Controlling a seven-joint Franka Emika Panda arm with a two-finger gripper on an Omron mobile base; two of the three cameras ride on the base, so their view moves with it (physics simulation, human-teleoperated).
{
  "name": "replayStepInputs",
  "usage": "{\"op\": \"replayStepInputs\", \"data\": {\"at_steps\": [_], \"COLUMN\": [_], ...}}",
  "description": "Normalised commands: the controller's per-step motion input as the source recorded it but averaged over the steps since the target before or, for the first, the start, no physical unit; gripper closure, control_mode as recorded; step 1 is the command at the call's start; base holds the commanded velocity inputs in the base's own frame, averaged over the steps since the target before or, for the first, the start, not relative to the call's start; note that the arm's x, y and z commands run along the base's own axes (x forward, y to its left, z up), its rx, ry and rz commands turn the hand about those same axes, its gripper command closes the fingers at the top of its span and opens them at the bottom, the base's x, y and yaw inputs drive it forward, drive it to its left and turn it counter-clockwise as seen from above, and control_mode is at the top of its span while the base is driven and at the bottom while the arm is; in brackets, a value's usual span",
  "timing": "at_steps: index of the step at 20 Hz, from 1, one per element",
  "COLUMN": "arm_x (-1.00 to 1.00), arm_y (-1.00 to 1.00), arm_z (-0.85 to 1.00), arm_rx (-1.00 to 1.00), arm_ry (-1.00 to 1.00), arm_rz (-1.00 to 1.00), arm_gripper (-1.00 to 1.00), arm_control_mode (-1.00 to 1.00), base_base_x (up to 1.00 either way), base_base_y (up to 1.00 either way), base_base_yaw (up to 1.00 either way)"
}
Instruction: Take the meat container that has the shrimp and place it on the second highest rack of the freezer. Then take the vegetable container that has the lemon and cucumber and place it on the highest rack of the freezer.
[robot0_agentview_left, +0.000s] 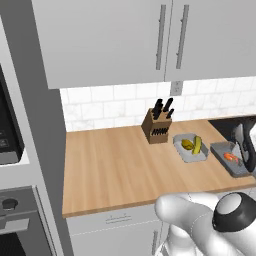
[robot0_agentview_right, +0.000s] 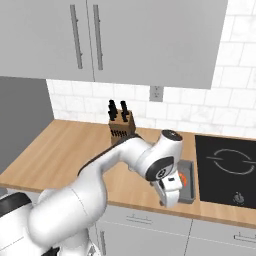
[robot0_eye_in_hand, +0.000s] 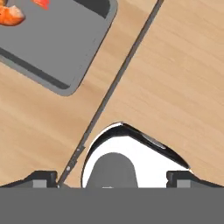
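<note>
The white arm's two-finger gripper (robot0_eye_in_hand: 112, 177) hangs with jaws spread, empty, above the pale wooden countertop (robot0_agentview_left: 115, 165). Neither tray has gone anywhere yet. The dark grey meat container (robot0_agentview_left: 229, 159), holding its orange shrimp (robot0_agentview_left: 231, 157), lies beside the paler vegetable container (robot0_agentview_left: 190, 148).

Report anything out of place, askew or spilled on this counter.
Nothing stands out. The shrimp lies inside the meat container, the lemon and cucumber inside the vegetable container, and the knife block stands upright.
</note>
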Motion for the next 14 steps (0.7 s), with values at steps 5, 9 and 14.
{"op": "replayStepInputs", "data": {"at_steps": [5,9,14], "arm_x": [0.15,0.18,0.24], "arm_y": [-0.67,-0.09,0.0], "arm_z": [-0.31,-0.13,-0.27], "arm_rx": [0.15,0.06,0.0], "arm_ry": [0.0,0.0,0.0], "arm_rz": [-0.19,-0.08,-0.02], "arm_gripper": [-1.0,-1.0,-1.0], "arm_control_mode": [-1.0,-1.0,-1.0], "base_base_x": [0.0,0.0,0.0], "base_base_y": [0.0,0.0,0.0], "base_base_yaw": [0.0,0.0,0.0]}}
